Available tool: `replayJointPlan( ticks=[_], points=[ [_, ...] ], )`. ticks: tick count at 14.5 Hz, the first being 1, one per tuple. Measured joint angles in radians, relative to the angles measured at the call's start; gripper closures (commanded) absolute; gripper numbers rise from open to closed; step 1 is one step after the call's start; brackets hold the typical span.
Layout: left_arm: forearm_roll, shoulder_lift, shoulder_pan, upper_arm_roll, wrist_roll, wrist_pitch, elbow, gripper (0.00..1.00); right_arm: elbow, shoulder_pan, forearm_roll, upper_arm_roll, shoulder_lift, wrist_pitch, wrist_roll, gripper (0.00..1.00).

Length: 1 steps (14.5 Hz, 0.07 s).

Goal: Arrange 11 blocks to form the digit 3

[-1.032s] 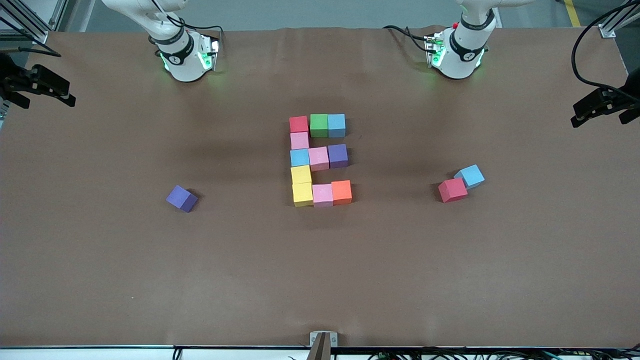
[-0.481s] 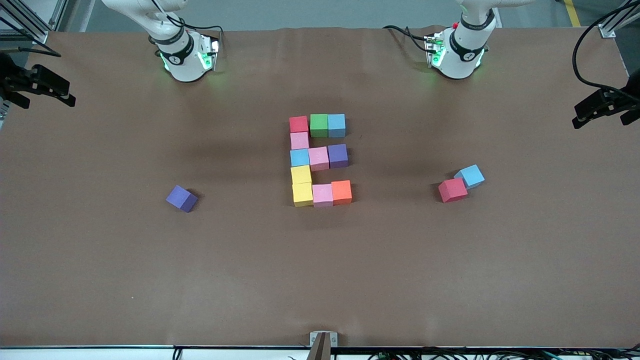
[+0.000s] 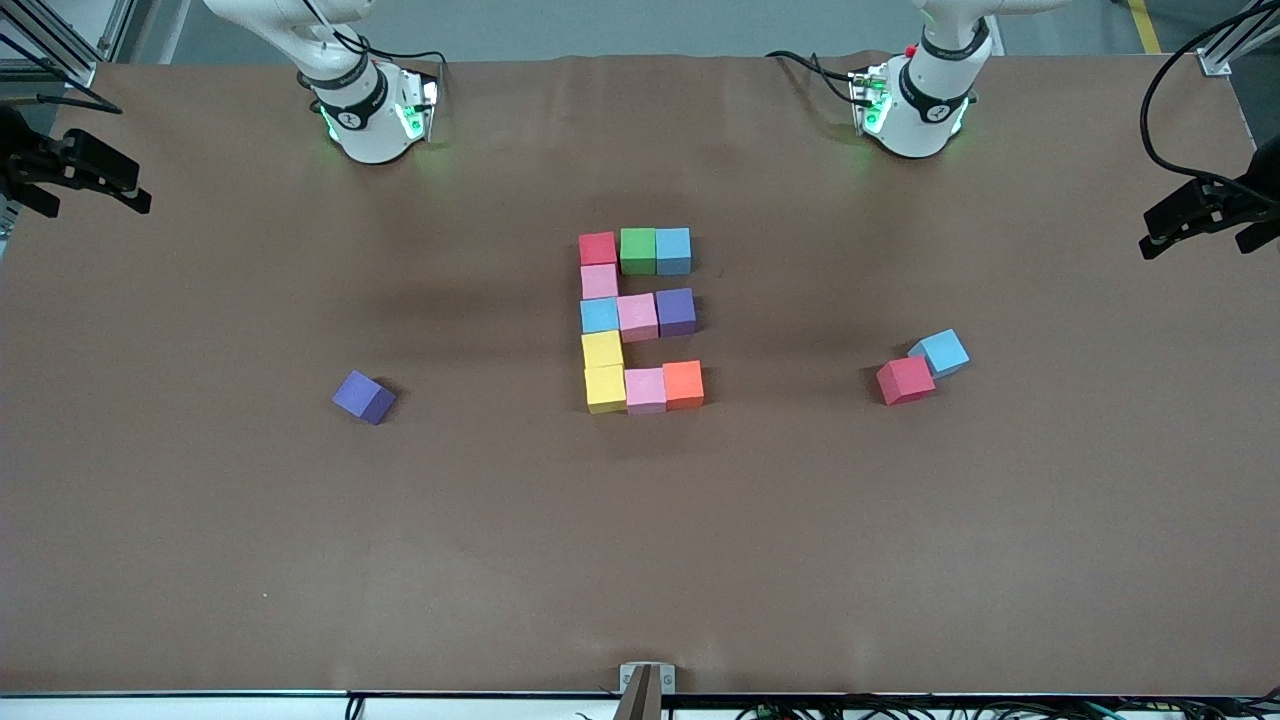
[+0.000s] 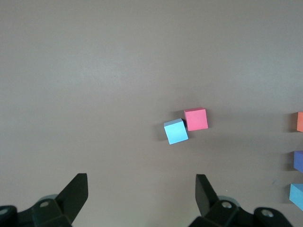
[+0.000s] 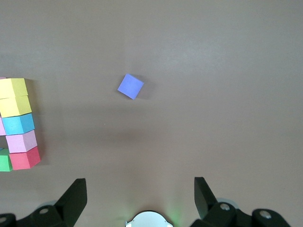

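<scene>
At the middle of the table [image 3: 200, 560] the digit 3 [image 3: 640, 320] stands finished: eleven touching blocks, a five-cube column of red, pink, blue and two yellow with three two-cube arms, reading like an "E" from the front camera. Three spare cubes lie apart from it: a loose purple cube [image 3: 363, 397] toward the right arm's end, and a loose red cube [image 3: 906, 380] touching a loose blue cube [image 3: 940, 352] toward the left arm's end.

Both arms wait high above the table, at the edges of the front view. The left gripper [image 4: 142, 201] hangs over the bare cloth near the red and blue pair, its jaws spread wide and empty. The right gripper [image 5: 139, 201] hangs over the cloth near its own base, jaws likewise wide and empty.

The step in hand looks like a closing check. Doing it well probably means leaving the figure alone, since any nudge could open a gap between cubes, and keeping both grippers raised and clear of it. The spares need no handling.
</scene>
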Motion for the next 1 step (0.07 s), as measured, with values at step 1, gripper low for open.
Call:
replayJointPlan(
  ticks=[1],
  points=[
    [0.000,0.000,0.000,0.000,0.000,0.000,0.000,0.00,0.000,0.000,0.000,0.000,0.000,0.001,0.000,0.00]
  ],
)
